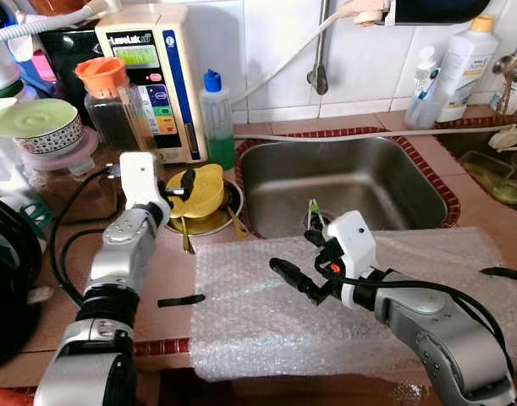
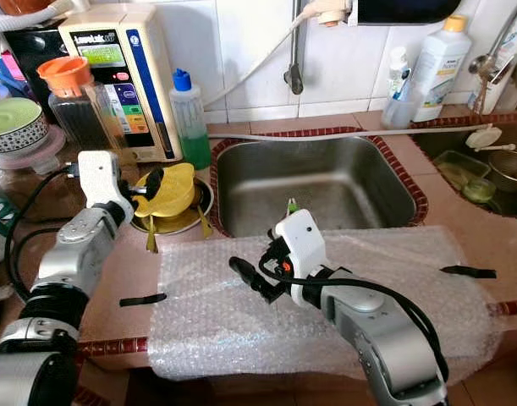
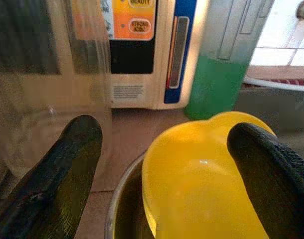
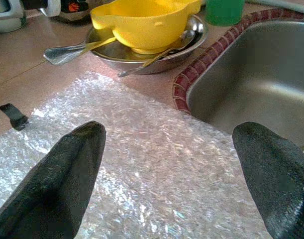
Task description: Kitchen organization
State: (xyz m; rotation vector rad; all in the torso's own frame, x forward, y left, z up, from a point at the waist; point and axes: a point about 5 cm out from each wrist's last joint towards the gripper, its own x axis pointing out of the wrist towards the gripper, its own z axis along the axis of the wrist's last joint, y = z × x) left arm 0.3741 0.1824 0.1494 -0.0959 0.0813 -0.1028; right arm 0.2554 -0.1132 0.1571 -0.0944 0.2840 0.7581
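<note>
A yellow bowl [image 1: 203, 188] sits inside a shallow metal bowl [image 1: 217, 223] on the counter, left of the sink [image 1: 343, 182]. Spoons [image 4: 62, 52] lean out of the metal bowl. My left gripper [image 1: 184, 182] is open right at the yellow bowl [image 3: 201, 179]; one of its fingers [image 3: 271, 169] is over the bowl's rim and the other stands outside it. My right gripper [image 1: 296, 258] hovers open and empty above a sheet of bubble wrap [image 1: 266, 326] spread over the counter's front, just before the sink's near rim.
Behind the bowls stand a green soap bottle [image 1: 216, 118], a cream water machine [image 1: 152, 76] and a jar with an orange lid [image 1: 110, 101]. Stacked lidded bowls [image 1: 38, 127] are at far left. A white bottle [image 1: 465, 63] and a second basin [image 1: 495, 178] are at right. Black tape strips [image 1: 180, 299] hold the wrap.
</note>
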